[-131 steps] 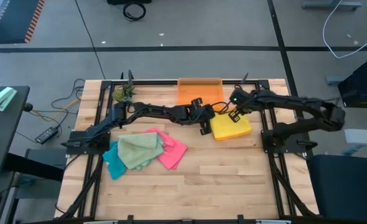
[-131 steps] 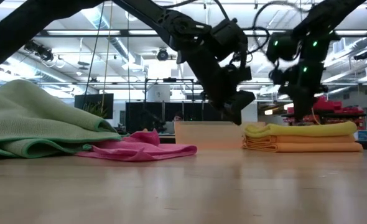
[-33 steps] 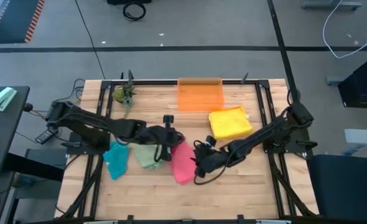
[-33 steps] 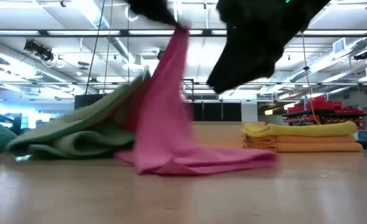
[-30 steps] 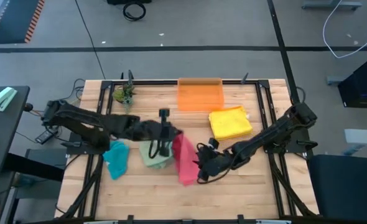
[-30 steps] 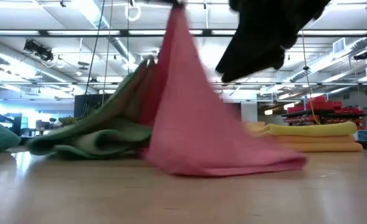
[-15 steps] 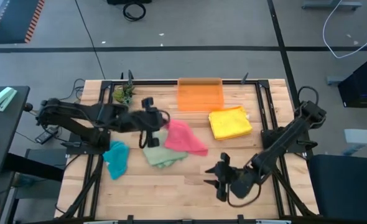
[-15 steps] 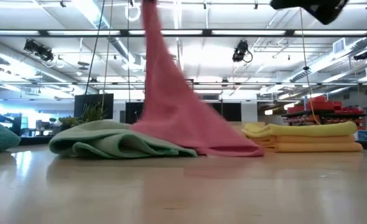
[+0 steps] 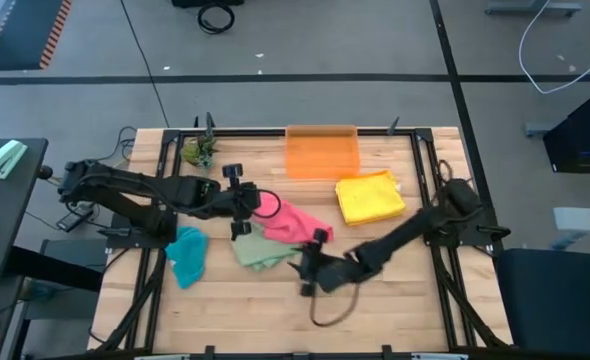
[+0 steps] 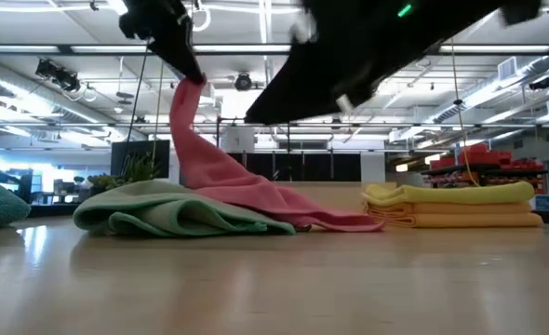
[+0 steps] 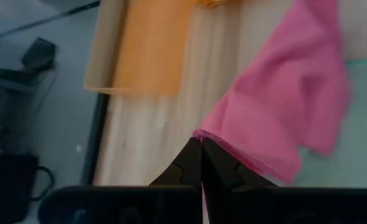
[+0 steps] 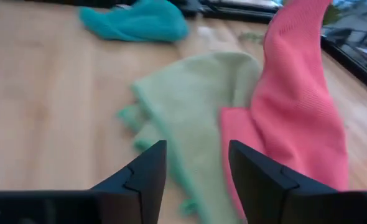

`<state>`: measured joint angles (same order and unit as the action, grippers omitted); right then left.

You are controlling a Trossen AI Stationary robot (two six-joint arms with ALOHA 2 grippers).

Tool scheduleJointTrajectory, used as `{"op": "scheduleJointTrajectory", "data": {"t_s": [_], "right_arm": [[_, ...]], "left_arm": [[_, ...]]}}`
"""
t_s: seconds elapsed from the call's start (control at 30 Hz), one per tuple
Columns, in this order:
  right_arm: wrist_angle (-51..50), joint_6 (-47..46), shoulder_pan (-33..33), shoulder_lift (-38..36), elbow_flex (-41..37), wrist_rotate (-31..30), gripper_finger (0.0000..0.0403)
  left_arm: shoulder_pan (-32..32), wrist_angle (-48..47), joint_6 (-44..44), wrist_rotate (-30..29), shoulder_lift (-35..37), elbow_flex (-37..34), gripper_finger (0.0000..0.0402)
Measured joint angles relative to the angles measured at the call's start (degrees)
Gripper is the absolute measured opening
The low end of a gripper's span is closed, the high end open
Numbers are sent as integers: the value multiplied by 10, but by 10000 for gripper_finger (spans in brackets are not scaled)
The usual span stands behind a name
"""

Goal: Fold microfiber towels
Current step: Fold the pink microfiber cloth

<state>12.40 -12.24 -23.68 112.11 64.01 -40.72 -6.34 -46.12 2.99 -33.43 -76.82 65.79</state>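
Note:
A pink towel (image 9: pixel 297 222) is held up by one end in my shut left gripper (image 9: pixel 251 205) over the middle of the table; its lower part lies on a crumpled sage green towel (image 9: pixel 260 251) and on the wood. A teal towel (image 9: pixel 187 256) lies bunched near the left edge. Folded yellow and orange towels (image 9: pixel 370 197) form a stack at the right. My right gripper (image 12: pixel 196 168) hovers open just near-right of the green towel (image 12: pixel 193 106), touching nothing. My left gripper pinches a corner of the pink towel (image 11: pixel 203 136) between its two fingertips, coming at it slanting down from the table's left. That end is lifted (image 10: pixel 187 88); the cloth slopes down from it, and its lower part rests on the green towel and the table.
A translucent orange bin (image 9: pixel 322 152) stands at the far edge, behind the towels. A small plant (image 9: pixel 197 150) sits at the far left corner. Bare wood (image 9: pixel 395 310) stretches along the near edge and near right.
My left gripper has carried the pink towel's corner toward the table's left and upward; the towel, lying on the table before, now drapes over the green one. My right gripper swung toward the near edge, then came back left toward the green towel.

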Motion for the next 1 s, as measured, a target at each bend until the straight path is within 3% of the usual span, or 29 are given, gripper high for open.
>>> {"op": "scheduleJointTrajectory", "data": {"t_s": [0.27,0.47,0.67,1.0], "right_arm": [[-9,78,72,94,115,39,143],[-98,86,86,139,177,41,139],[-111,95,87,150,179,0,139],[-124,93,94,150,179,-2,125]], "left_arm": [[92,4,42,0,0,-39,4],[132,8,66,2,5,-61,4],[149,33,79,24,5,-62,5],[149,48,78,32,5,-62,4]]}}
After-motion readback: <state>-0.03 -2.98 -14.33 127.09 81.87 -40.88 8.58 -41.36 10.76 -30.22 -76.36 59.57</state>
